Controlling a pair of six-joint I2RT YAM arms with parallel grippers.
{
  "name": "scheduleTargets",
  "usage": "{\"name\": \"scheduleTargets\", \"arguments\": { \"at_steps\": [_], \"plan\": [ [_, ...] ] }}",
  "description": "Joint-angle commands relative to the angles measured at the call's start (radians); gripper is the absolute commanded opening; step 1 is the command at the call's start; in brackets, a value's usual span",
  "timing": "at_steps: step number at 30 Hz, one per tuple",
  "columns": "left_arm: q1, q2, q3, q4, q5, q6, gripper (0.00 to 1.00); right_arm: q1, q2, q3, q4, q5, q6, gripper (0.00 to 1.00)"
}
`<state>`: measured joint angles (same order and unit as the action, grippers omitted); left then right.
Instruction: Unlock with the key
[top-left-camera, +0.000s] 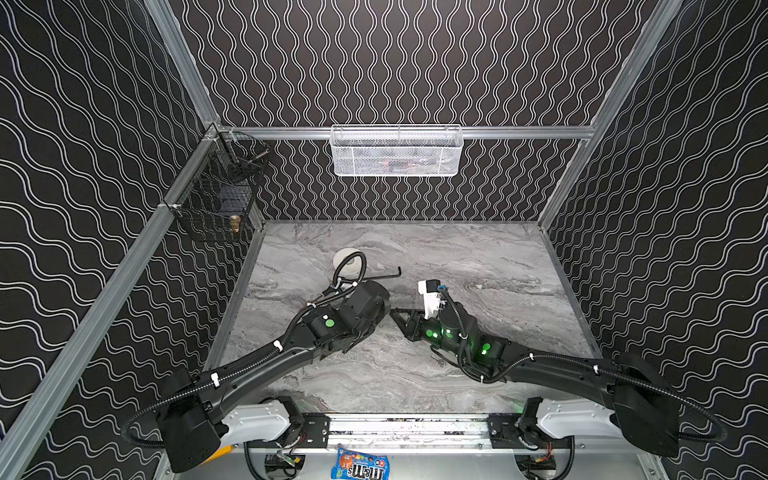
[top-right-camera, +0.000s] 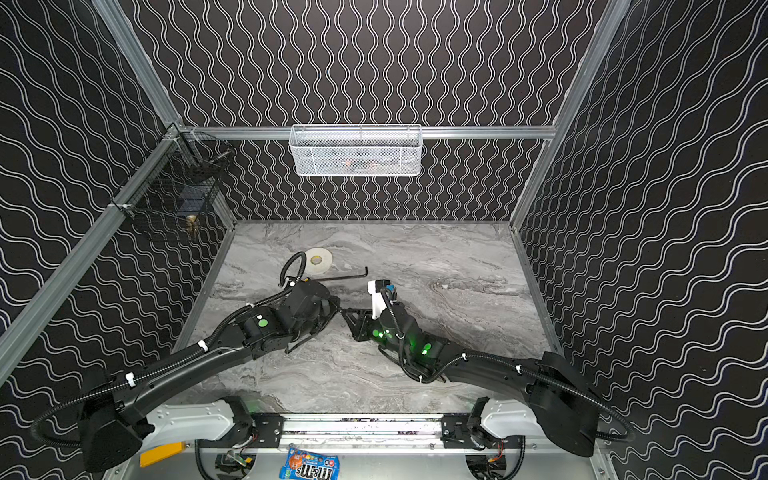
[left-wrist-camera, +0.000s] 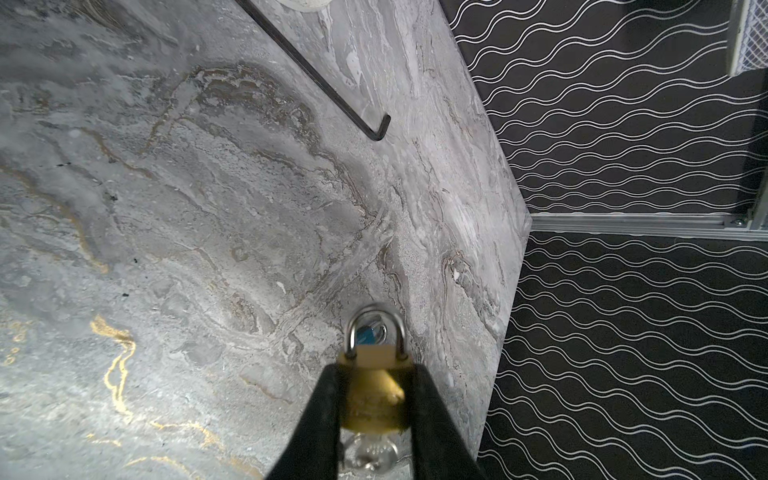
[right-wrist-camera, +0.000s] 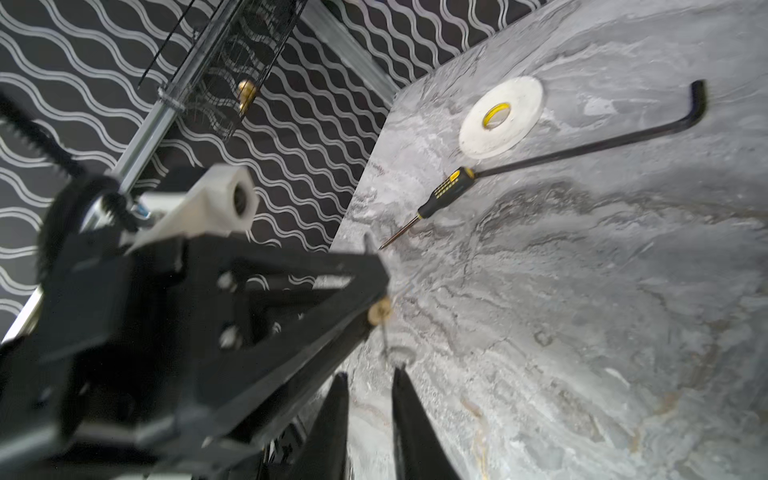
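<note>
The left gripper is clamped on a small brass padlock, with its 2 black fingers pressing the sides of the body. The silver shackle points away from the wrist, and both of its legs meet the body. A silver key sits at the padlock's base, blurred in the left wrist view. The padlock is held well above the grey marble-patterned table, near its middle.

The right gripper faces the left one, almost tip to tip in both top views. Its 2 black fingers stand a little apart, and bare table shows through the narrow gap. Nothing is held between them. In the right wrist view their tips sit just short of the key's head, which hangs below the brass body. I cannot tell whether they touch it.

Further back on the table lies a screwdriver with a yellow and black handle. It lies end to end with a long black L-shaped hex key. A flat white roll of tape rests just beside the hex key.
</note>
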<state>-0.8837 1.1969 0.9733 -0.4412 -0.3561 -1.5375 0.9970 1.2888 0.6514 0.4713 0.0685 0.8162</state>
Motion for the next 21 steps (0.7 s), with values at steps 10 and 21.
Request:
{"name": "scheduleTargets", "arguments": {
  "at_steps": [10, 21],
  "plan": [
    [0.002, 0.013, 0.012, 0.026, 0.006, 0.02, 0.0, -0.009, 0.053, 0.033, 0.067, -0.074, 0.026, 0.13],
    [0.002, 0.006, 0.013, 0.024, 0.0, 0.024, 0.0, -0.009, 0.001, 0.006, 0.01, 0.0, 0.028, 0.15]
  ]
}}
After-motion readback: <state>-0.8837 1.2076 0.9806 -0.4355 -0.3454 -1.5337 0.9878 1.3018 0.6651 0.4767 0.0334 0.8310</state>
